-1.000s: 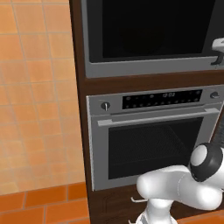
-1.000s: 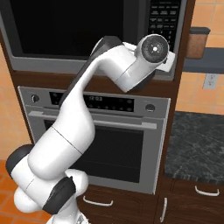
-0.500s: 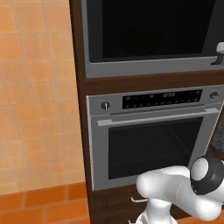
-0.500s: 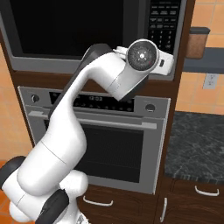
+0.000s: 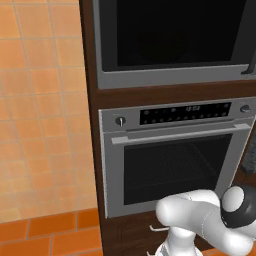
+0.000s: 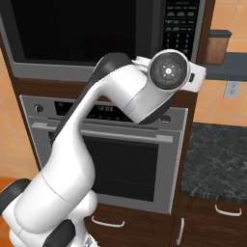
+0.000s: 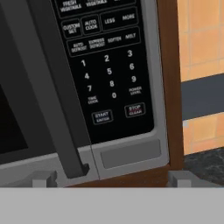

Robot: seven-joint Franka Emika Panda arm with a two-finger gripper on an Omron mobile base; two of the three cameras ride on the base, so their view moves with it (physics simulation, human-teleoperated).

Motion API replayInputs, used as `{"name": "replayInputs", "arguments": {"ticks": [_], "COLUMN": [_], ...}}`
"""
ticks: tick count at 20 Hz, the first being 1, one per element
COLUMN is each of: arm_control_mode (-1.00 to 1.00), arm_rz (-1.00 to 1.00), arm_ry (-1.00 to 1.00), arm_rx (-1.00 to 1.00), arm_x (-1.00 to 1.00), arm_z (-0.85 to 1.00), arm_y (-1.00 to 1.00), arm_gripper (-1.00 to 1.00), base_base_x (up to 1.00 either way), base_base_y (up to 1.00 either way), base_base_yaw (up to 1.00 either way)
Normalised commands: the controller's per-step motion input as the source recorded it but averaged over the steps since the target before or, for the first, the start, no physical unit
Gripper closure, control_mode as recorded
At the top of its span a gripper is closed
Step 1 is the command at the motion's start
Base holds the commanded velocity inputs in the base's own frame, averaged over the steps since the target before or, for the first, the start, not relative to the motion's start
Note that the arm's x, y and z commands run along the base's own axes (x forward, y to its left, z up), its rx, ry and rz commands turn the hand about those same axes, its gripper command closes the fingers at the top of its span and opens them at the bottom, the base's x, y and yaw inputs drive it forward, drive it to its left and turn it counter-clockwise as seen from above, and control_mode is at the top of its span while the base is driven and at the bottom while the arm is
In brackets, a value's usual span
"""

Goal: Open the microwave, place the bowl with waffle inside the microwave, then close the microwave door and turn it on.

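The microwave [image 6: 96,38] is built into a dark wood cabinet column, directly above the oven [image 5: 175,155]. Its long axis runs side to side, and its front faces out toward the robot. The microwave door [image 5: 170,35], a wide black glass panel in a grey frame, is shut flat against the front. A dark vertical handle [image 7: 52,87] runs down the door's right edge, and just right of it sits the keypad [image 7: 107,65] (number keys, with start and stop buttons in its lowest row).

The white arm rises from the base, bends at a dark elbow in front of the microwave's lower part, and reaches up so the hand [image 6: 169,72] hovers close before the microwave's lower right corner, under the keypad. In the hand view, two grey fingers [image 7: 43,178] stand well apart at the bottom, spread wide and holding nothing.

To the right, a dark stone counter [image 6: 217,159] adjoins the cabinet, with a brown canister [image 6: 217,47] on a shelf above. Orange tiles [image 5: 40,100] cover the left wall.
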Motion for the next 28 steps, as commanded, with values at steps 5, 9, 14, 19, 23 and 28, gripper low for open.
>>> {"name": "replayInputs", "arguments": {"ticks": [5, 9, 14, 19, 23, 28], "arm_control_mode": [-1.00, -1.00, -1.00, -1.00, -1.00, -1.00], "arm_rz": [0.00, 0.00, 0.00, 0.00, 0.00, 0.00], "arm_ry": [-0.01, 0.00, 0.00, 0.00, 0.00, 0.00], "arm_rx": [0.00, 0.00, 0.00, 0.00, 0.00, 0.00], "arm_x": [-0.03, 0.00, 0.00, 0.00, 0.00, 0.00], "arm_z": [-0.06, 0.00, 0.00, 0.00, 0.00, 0.00], "arm_y": [-0.30, 0.00, 0.00, 0.00, 0.00, 0.00], "arm_gripper": [-1.00, -1.00, -1.00, -1.00, -1.00, 1.00], "base_base_x": [0.00, 0.00, 0.00, 0.00, 0.00, 0.00], "base_base_y": [0.00, 0.00, 0.00, 0.00, 0.00, 0.00], "base_base_yaw": [0.00, 0.00, 0.00, 0.00, 0.00, 0.00]}}
